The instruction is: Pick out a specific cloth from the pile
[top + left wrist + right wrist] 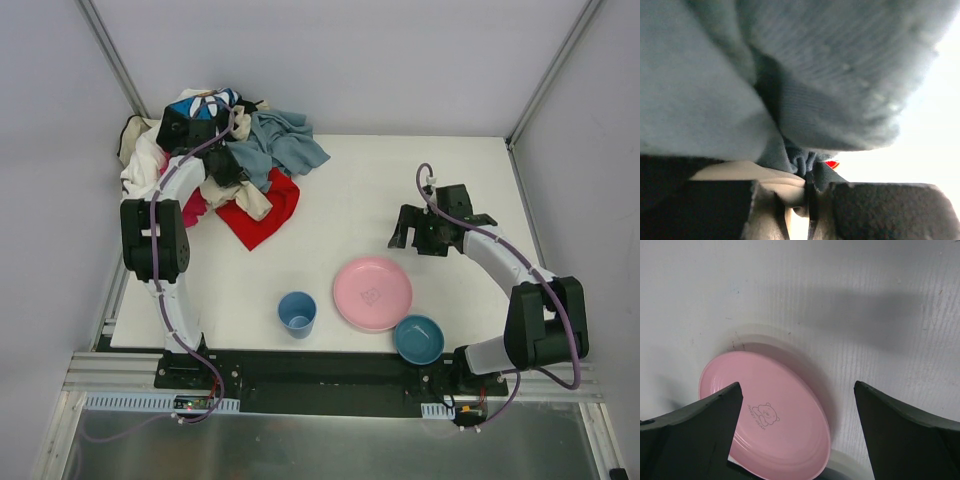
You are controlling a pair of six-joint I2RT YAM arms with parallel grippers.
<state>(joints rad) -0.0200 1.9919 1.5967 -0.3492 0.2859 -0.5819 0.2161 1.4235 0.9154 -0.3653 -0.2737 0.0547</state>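
Left claw (807,186) is buried in the pile (145,165) at the table's far-left corner. It looks clamped on a grey-blue garment (290,145) fold, not the target. Red cloth (262,212) is at the pile's near-right edge, partly covered, not extracted. Right claw (797,386) is apart, just beyond the pink plate (372,292).

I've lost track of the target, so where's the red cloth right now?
Top view, left side of the table: the red cloth pokes out from the pile's near edge, just below the grey-blue garment.
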